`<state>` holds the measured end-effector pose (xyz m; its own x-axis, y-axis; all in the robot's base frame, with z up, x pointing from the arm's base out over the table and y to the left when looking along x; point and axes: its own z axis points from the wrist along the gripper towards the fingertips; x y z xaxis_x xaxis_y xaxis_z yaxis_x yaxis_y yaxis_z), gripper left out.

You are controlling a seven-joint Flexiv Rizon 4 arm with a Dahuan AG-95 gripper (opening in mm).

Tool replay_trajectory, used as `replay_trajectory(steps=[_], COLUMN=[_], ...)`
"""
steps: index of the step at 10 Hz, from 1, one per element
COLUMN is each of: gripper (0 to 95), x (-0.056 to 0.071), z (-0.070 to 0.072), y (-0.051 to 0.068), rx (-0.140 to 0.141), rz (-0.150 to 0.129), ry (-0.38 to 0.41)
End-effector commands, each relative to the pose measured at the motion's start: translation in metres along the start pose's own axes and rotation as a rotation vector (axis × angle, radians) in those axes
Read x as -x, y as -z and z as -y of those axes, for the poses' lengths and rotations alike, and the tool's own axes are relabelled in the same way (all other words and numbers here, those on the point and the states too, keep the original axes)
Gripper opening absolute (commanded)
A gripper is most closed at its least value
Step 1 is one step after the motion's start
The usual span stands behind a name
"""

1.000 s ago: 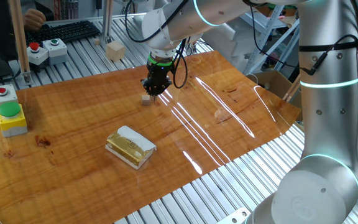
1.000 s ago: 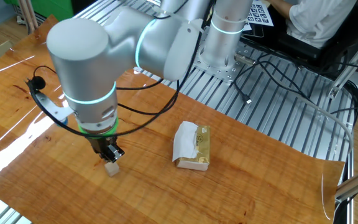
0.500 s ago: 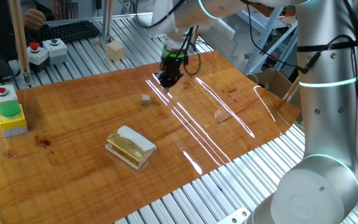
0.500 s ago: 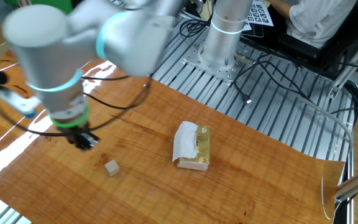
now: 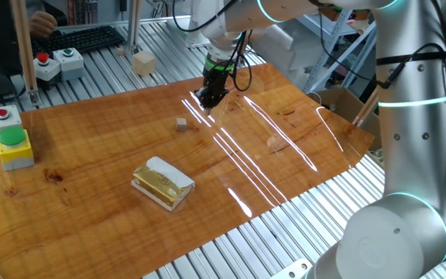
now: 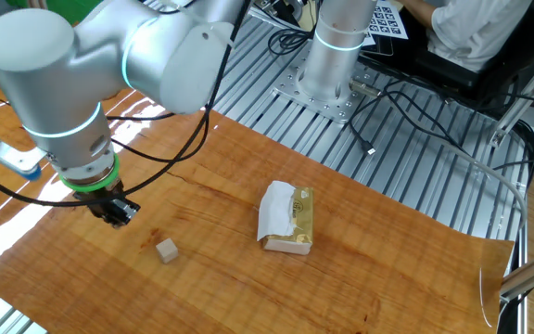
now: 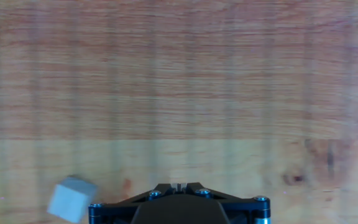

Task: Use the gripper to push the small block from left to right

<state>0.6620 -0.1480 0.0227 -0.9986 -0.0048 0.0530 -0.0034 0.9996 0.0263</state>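
Small block point(image 6: 166, 250) on counter point(image 6: 369, 260): a cube, no long axis, skewed to the grain. My jaws, clenched, hover apart.

The small block point(image 5: 181, 123) sits on the table point(image 5: 91, 155), apart from the gripper point(image 5: 208, 98), which hangs above the board beside it and clear of it. In the other fixed view the block point(image 6: 166, 250) lies just beside the gripper point(image 6: 114, 213), with the wrapped packet point(image 6: 287, 219) on its far side, well apart. In the hand view the block point(image 7: 71, 198) lies at the lower left, beside the gripper body point(image 7: 179, 205). A larger cube point(image 5: 143, 62) rests behind the board.
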Motion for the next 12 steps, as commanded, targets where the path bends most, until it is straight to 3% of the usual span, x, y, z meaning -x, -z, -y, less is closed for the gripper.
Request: replay_trajectory(steps=[1,3,4,7,12], gripper=[0.0,0.0,0.0,0.0,0.0], x=[-0.001,-0.003,-0.002,0.000,0.000], z=[-0.011,-0.018,-0.015,0.023,0.023], y=[0.001,0.000,0.001,0.010,0.010], rx=[-0.004,-0.010,-0.012,-0.017,-0.014], rz=[-0.002,0.004,0.004,0.004,0.013], ry=[-0.046,-0.054,-0.050,0.018,0.098])
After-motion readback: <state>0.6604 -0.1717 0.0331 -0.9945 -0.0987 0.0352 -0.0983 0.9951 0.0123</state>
